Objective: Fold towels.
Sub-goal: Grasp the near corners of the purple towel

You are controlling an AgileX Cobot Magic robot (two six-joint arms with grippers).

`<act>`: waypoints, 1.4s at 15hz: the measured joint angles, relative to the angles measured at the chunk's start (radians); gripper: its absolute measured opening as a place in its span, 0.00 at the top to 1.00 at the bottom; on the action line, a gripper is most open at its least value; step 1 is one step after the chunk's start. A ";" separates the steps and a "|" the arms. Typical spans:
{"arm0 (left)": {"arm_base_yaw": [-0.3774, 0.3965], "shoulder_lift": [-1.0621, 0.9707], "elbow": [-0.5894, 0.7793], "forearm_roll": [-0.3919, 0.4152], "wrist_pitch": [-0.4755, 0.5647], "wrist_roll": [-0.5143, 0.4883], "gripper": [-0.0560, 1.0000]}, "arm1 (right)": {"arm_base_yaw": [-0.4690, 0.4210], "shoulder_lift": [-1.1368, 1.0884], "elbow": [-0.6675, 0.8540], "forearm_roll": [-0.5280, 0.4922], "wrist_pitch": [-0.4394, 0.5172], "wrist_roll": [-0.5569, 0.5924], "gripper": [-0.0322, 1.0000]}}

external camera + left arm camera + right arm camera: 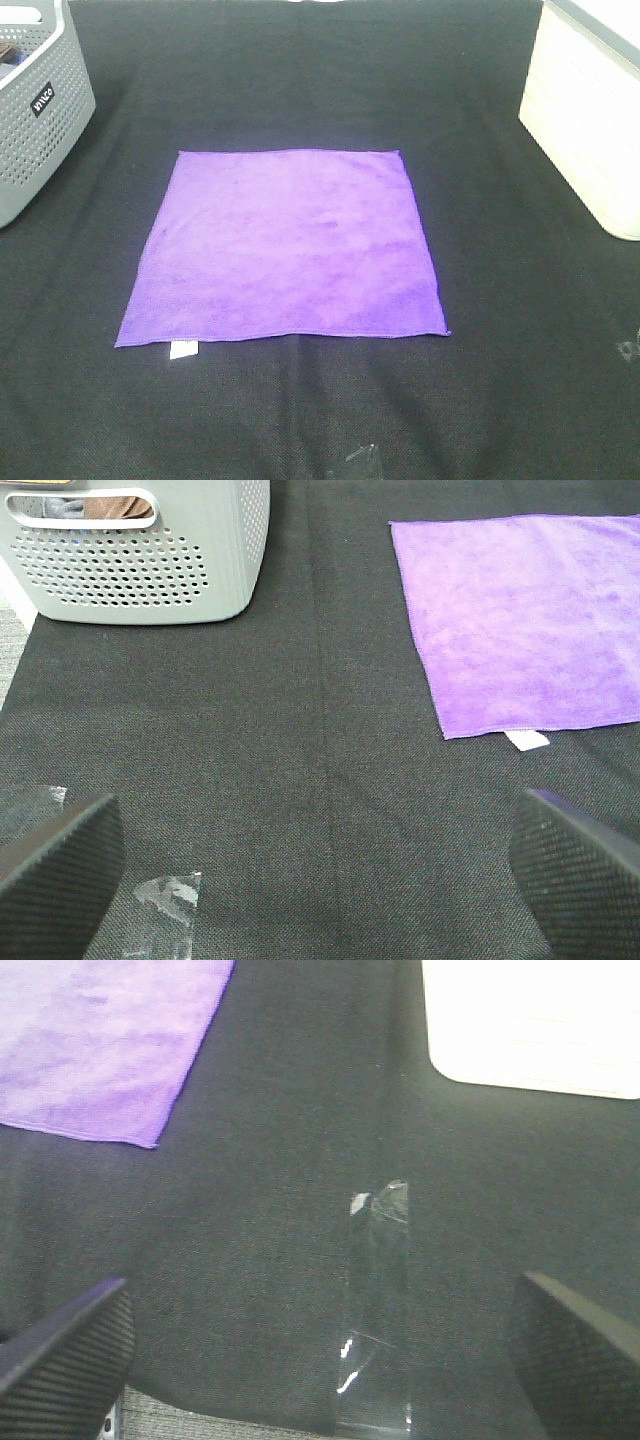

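The purple microfibre cloth (285, 245) lies flat, unfolded, on the bench (500, 400). The left gripper (320, 865) and right gripper (325, 1350) are released; next, probably, they grasp its near corners.

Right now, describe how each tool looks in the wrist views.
Left tool: two black fingers with rounded tips and a fine dotted, woven-looking grip texture. Right tool: the same dark fingers, here showing fine ridges. No cables, markings or arm links show in any view.
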 joint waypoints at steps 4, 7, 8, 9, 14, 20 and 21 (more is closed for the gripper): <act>0.000 0.000 0.000 0.000 0.000 0.000 0.01 | 0.000 0.000 0.000 -0.007 0.000 0.023 0.04; 0.000 0.000 0.000 0.000 0.000 0.000 0.01 | 0.000 0.000 0.000 0.012 0.000 0.024 0.04; 0.000 0.000 0.000 0.000 0.000 0.000 0.01 | 0.000 0.000 0.000 0.012 0.000 0.024 0.04; 0.000 0.000 0.000 0.000 0.000 0.000 0.01 | 0.000 0.000 0.000 0.012 0.000 0.024 0.04; 0.000 0.000 0.000 0.000 0.000 0.000 0.01 | 0.000 0.000 0.000 0.012 0.000 0.024 0.04; 0.000 0.000 0.000 0.000 0.000 0.000 0.01 | 0.000 0.000 0.000 0.012 0.000 0.024 0.04; 0.000 0.000 0.000 0.000 0.000 0.000 0.01 | 0.000 0.000 0.000 0.012 0.000 0.024 0.04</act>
